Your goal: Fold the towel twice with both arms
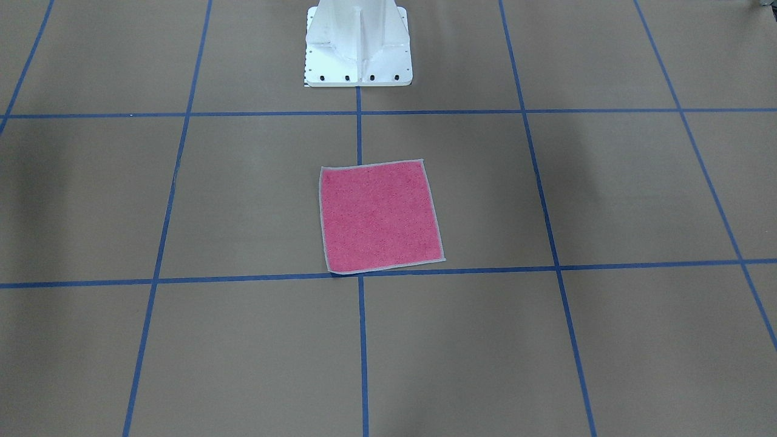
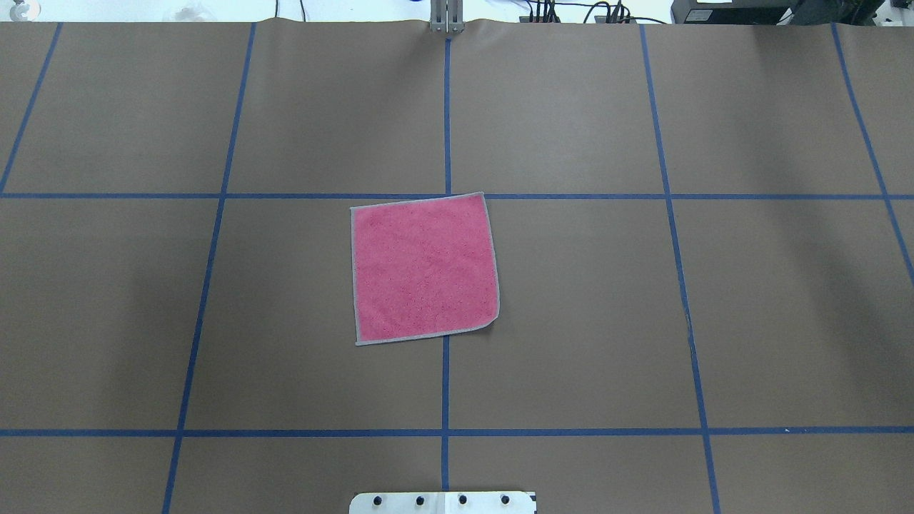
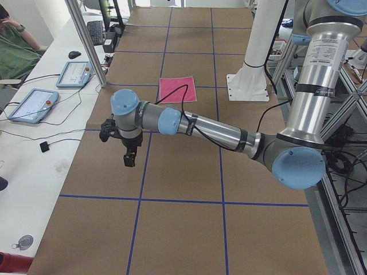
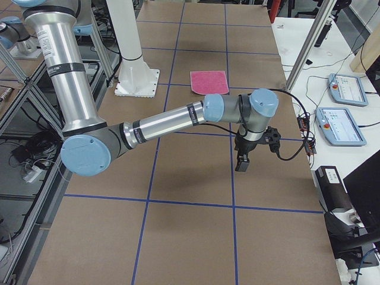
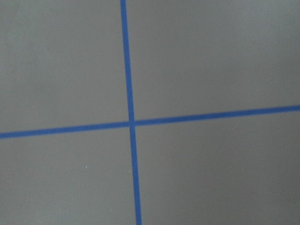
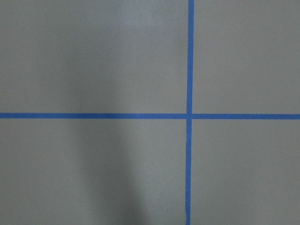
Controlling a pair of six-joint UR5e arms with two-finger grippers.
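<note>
The towel (image 2: 423,268) lies flat and unfolded, pink face up, at the middle of the table, also seen as a pink square (image 1: 380,216) from the front and small in the side views (image 3: 178,89) (image 4: 209,82). My left gripper (image 3: 131,157) hangs over the table's left end, far from the towel. My right gripper (image 4: 242,161) hangs over the right end, equally far. Both show only in the side views, so I cannot tell whether they are open or shut. The wrist views show only brown paper and blue tape lines.
The white pedestal base (image 1: 358,45) stands behind the towel. Blue tape (image 2: 446,107) divides the brown table into squares. Beside the table stand desks with tablets (image 3: 73,73) (image 4: 341,126), and a person (image 3: 14,43) sits at the far left corner.
</note>
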